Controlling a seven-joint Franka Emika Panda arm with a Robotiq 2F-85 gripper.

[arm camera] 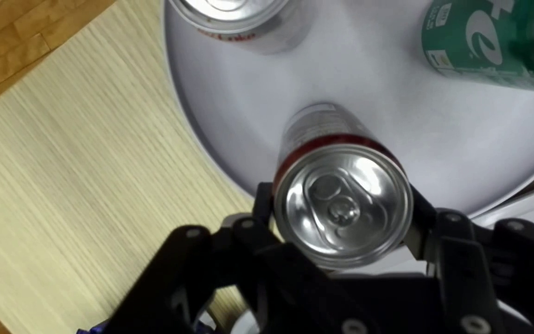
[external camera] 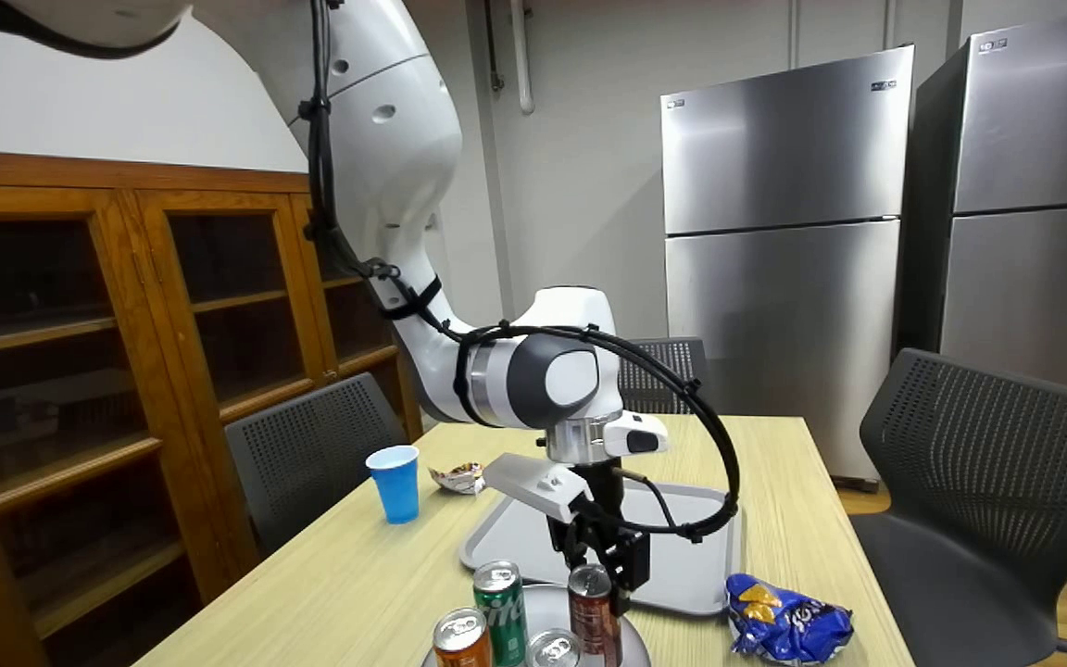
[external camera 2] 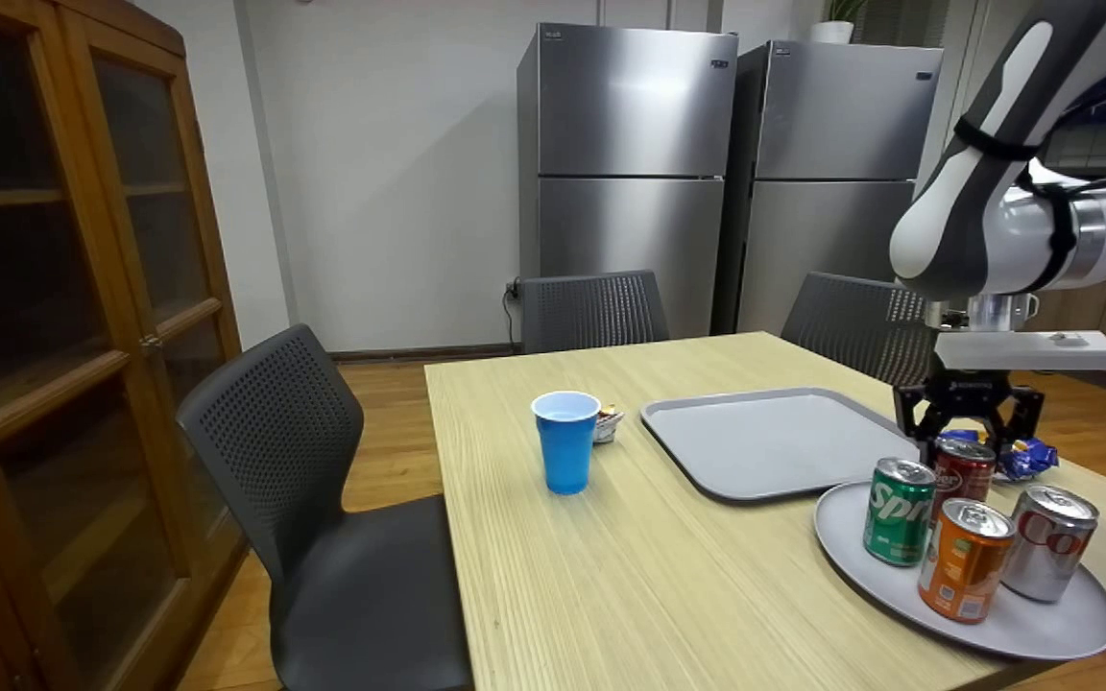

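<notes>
My gripper points down with its black fingers on both sides of a dark red can, just below the rim, and appears closed on it. Its silver top fills the space between the fingers in the wrist view. The can is upright over the round grey plate; its base is hidden in an exterior view, so I cannot tell if it is lifted. A green Sprite can, an orange can and a silver Coke can stand upright on the plate nearby.
A grey rectangular tray lies beside the plate. A blue cup and a crumpled wrapper are at the table's far side from the gripper. A blue snack bag lies near the plate. Dark chairs surround the table.
</notes>
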